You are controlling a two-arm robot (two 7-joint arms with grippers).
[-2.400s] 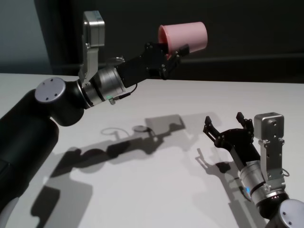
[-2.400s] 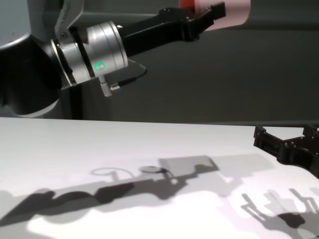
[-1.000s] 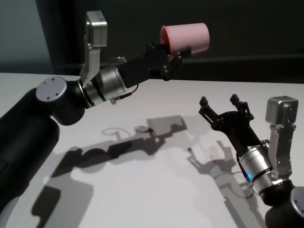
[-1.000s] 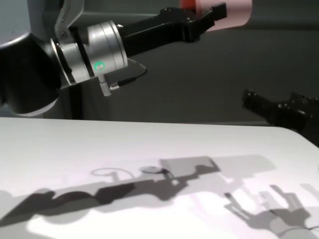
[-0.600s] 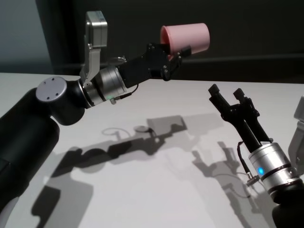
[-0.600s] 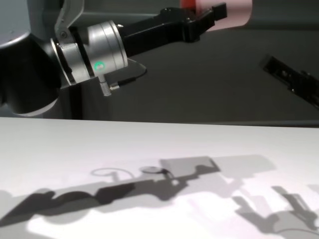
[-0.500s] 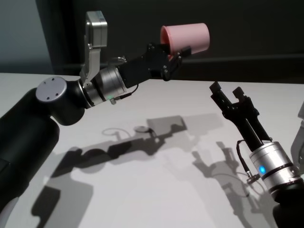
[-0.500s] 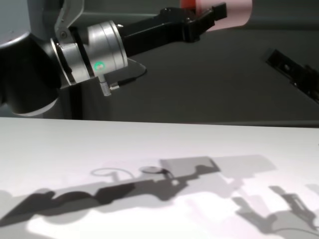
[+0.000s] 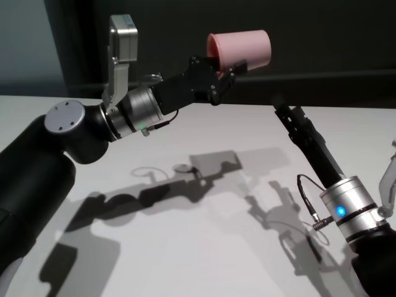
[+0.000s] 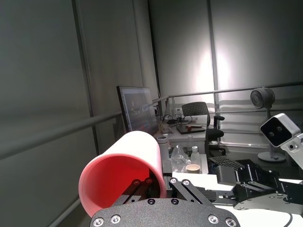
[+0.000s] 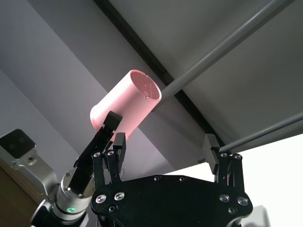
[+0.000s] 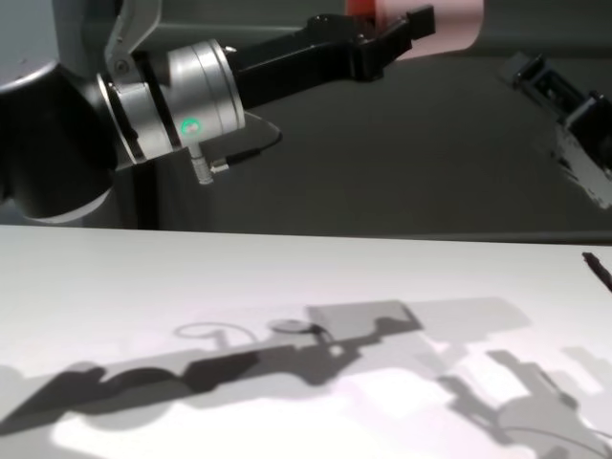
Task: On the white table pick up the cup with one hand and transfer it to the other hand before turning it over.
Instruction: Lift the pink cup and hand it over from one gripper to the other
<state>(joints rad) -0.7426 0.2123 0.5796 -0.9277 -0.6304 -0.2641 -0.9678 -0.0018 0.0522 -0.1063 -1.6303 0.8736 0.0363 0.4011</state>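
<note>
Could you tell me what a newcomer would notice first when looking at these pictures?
The pink cup stands out first: it lies on its side in the air, high above the white table, clamped at its rim by the left tool. Next comes the right tool, raised on the table's right side with its fingers spread, pointing up toward the cup but not touching it. Dark arm shadows stretch across the tabletop below.

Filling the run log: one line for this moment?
stage: handover approach | left gripper: shut on cup, held high | right gripper: open, below cup | table
</note>
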